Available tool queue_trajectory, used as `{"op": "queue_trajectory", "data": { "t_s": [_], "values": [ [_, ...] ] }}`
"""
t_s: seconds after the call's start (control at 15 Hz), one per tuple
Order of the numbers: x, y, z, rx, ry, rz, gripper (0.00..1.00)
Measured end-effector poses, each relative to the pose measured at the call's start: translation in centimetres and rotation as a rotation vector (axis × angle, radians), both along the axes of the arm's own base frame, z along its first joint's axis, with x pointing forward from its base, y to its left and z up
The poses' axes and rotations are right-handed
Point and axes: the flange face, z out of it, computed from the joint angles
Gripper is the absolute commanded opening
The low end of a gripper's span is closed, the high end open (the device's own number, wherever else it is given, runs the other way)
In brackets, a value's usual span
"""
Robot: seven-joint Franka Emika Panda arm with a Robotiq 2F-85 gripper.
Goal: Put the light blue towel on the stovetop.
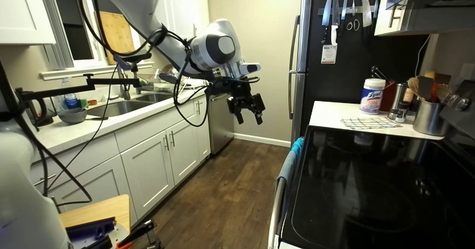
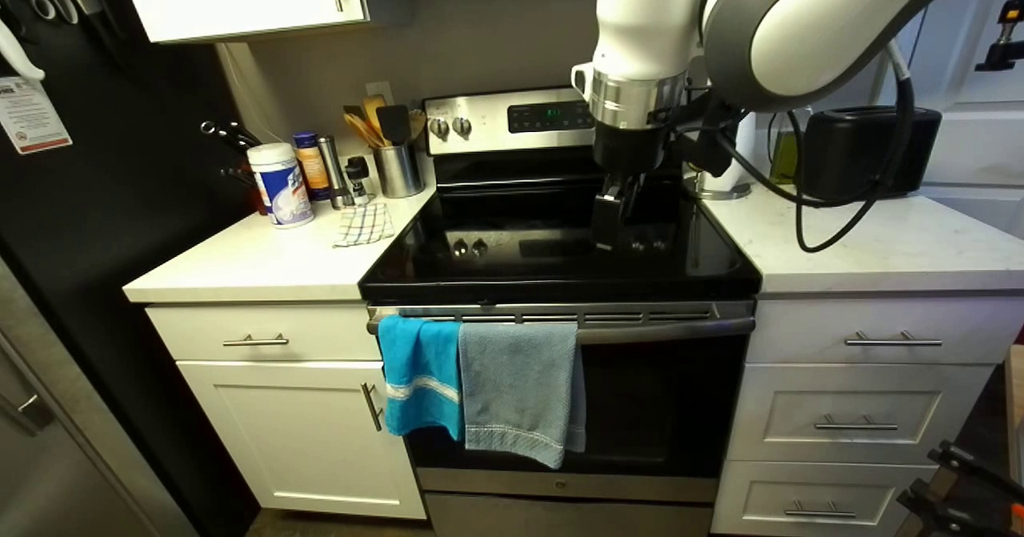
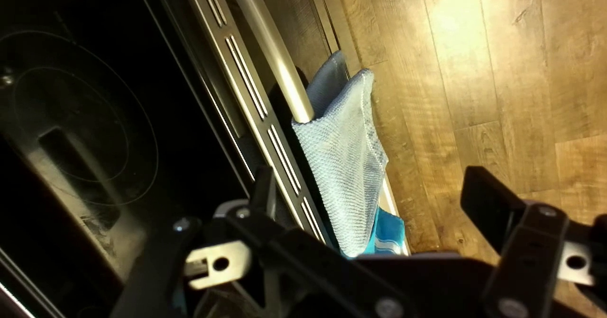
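Two towels hang side by side over the oven door handle. The pale grey-blue towel [image 2: 516, 385] is nearer the handle's middle; it also shows in the wrist view [image 3: 339, 161] and edge-on in an exterior view [image 1: 288, 169]. The brighter blue towel [image 2: 420, 377] with a white stripe hangs at the handle's end, and is partly hidden behind the pale one in the wrist view [image 3: 390, 228]. The black glass stovetop [image 1: 352, 197] is bare; it also shows here [image 2: 520, 241]. My gripper [image 1: 249, 121] is open and empty, high above the towels, its fingers [image 3: 367, 180] spread apart.
The oven handle [image 2: 664, 330] runs along the stove's front. Beside the stove, a counter [image 2: 240, 261] holds a Lysol tub [image 2: 280, 185], a checkered cloth [image 2: 364, 225] and a utensil holder [image 2: 398, 170]. A black toaster [image 2: 868, 153] stands on the counter on the stove's other side.
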Motion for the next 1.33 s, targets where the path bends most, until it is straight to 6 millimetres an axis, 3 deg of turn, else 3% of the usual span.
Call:
{"op": "queue_trajectory", "data": {
  "t_s": [0.53, 0.93, 1.33],
  "values": [
    [4.9, 4.7, -6.2, -0.106, -0.001, 0.096, 1.00],
    [7.9, 5.8, -9.3, -0.207, 0.003, 0.257, 1.00],
    [10.4, 5.9, -11.6, -0.216, -0.003, 0.272, 1.00]
  ]
}}
